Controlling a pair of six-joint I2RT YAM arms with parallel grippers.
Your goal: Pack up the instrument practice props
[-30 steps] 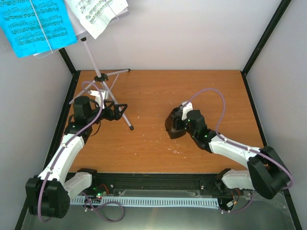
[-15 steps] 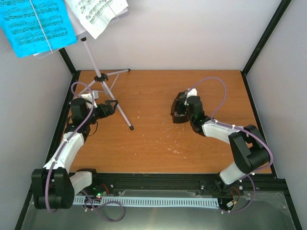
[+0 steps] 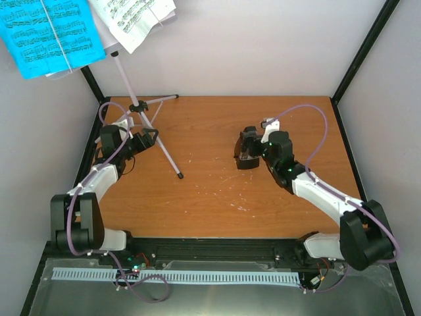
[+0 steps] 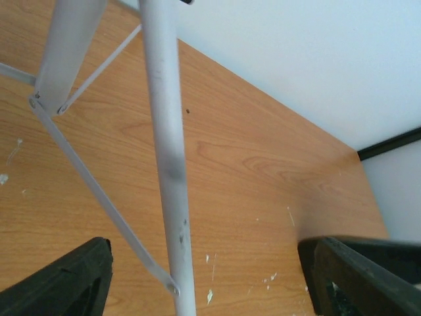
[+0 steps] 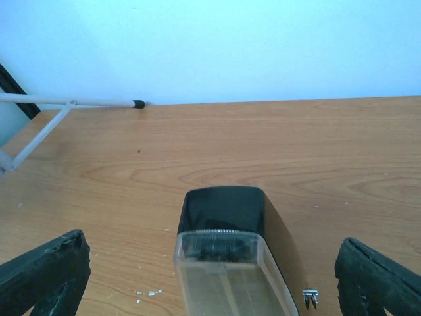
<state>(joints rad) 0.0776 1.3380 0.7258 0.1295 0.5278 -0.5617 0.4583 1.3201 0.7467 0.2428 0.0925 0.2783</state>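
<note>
The silver tripod music stand (image 3: 140, 107) stands at the back left. Its tray, out of frame at the top, carries a blue music sheet (image 3: 49, 33) and a white music sheet (image 3: 135, 18). My left gripper (image 3: 150, 137) is open, and one stand leg (image 4: 168, 164) runs between its fingers (image 4: 66, 283) without touching them. The black metronome (image 3: 247, 160) with its clear cover (image 5: 227, 276) sits right of centre. My right gripper (image 3: 248, 141) is open, its fingers (image 5: 46, 276) wide apart on either side of the metronome (image 5: 223, 210) and clear of it.
Black frame posts (image 3: 365, 49) and pale walls close in the wooden table (image 3: 210, 191) at the back and sides. The stand's other legs (image 3: 172, 161) spread over the back left. A small metal winding key sticks out of the metronome's side.
My left gripper has moved back and left to the stand, and a leg is now between its open fingers. The metronome and my right gripper have shifted farther back, and the right elbow has swung right.
</note>
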